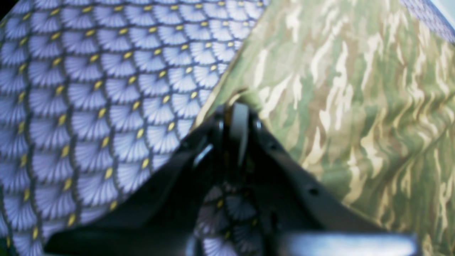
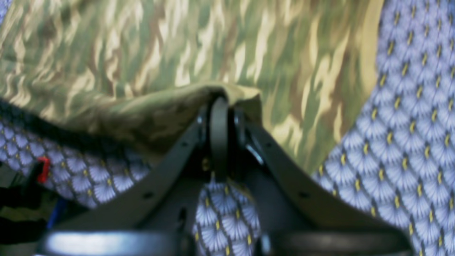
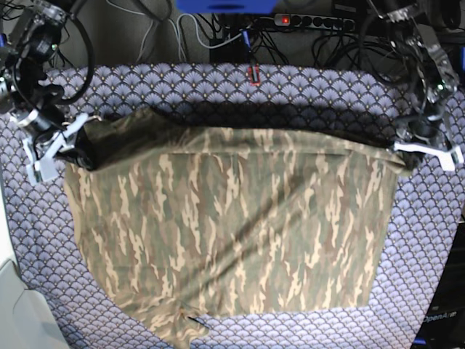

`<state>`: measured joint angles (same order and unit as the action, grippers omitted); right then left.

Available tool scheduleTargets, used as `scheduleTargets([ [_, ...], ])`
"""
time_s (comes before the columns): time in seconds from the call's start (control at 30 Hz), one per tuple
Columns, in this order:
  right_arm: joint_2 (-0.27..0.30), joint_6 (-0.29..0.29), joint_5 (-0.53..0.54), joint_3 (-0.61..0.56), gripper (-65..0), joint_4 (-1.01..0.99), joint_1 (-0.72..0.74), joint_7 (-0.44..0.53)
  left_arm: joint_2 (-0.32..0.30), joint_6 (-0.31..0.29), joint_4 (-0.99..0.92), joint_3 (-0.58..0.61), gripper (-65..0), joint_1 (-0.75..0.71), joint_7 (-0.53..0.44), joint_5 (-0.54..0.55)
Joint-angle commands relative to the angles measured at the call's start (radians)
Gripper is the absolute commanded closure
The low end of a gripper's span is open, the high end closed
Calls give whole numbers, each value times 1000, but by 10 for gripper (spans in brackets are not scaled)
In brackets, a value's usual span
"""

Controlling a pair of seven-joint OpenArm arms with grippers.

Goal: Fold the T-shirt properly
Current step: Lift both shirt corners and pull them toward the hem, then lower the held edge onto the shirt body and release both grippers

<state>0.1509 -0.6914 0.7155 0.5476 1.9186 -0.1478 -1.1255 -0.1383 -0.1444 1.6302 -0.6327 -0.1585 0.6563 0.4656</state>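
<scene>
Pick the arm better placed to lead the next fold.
Neither clearly: left claw and right claw are each shut on a far corner of the shirt. Probably they should carry that lifted edge together over the tablecloth.

1 T-shirt [image 3: 232,225], 1 tablecloth [image 3: 290,83], 2 end effectors: left end effector [image 3: 404,149], right end effector [image 3: 73,131], and 1 clamp.

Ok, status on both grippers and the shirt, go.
Left gripper shut on T-shirt edge. Right gripper shut on opposite edge. That edge lifted between them, the rest flat on the tablecloth. Nothing in the way.
</scene>
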Motion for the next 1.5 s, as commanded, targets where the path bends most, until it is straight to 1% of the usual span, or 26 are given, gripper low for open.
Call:
scheduleTargets([
  [0.0,20,-7,10,4,0,-9,26,19,-30,-5,5,6,-6,52,0,8],
  [0.03,23,-7,10,4,0,-38,43,19,-42,-5,-15,9,-6,81,29,8],
  [0.1,43,-7,10,2,0,-106,72,19,-51,-5,-61,7,-6,130,55,8],
  [0.2,79,-7,10,-11,0,-230,112,28,-62,-5,-120,7,-6,179,59,5],
  [0.27,106,-7,10,-47,0,-308,153,42,-73,-5,-167,10,-6,218,59,-32],
  [0.4,171,-7,10,-139,0,-414,221,107,-62,-11,-242,10,-6,279,58,-129],
  [0.57,218,-7,10,-214,0,-515,305,150,-45,-14,-261,15,-6,331,58,-192],
  [0.7,244,-7,10,-271,0,-606,380,186,-47,-13,-262,109,-6,354,58,-227],
  [0.77,249,-7,10,-301,0,-638,412,203,-50,-10,-261,155,-6,357,56,-245],
  [0.87,261,-7,2,-346,0,-700,468,220,-48,-7,-262,185,-6,389,44,-271],
  [0.97,260,-7,-64,-386,0,-733,523,232,-42,-7,-264,184,-6,403,7,-301],
  [1.03,256,-7,-109,-390,0,-738,537,232,-44,-7,-264,184,-6,405,-13,-319],
  [1.17,246,-7,-164,-390,0,-739,571,233,-51,-5,-275,181,-6,423,-33,-333],
  [1.27,235,-7,-218,-389,0,-739,589,233,-53,-5,-334,181,-6,452,-33,-331],
  [1.33,224,-7,-251,-386,0,-739,603,233,-65,-5,-368,176,-6,463,-33,-327],
  [1.47,224,-7,-262,-390,0,-739,612,233,-67,-5,-405,173,-6,478,-53,-325],
])
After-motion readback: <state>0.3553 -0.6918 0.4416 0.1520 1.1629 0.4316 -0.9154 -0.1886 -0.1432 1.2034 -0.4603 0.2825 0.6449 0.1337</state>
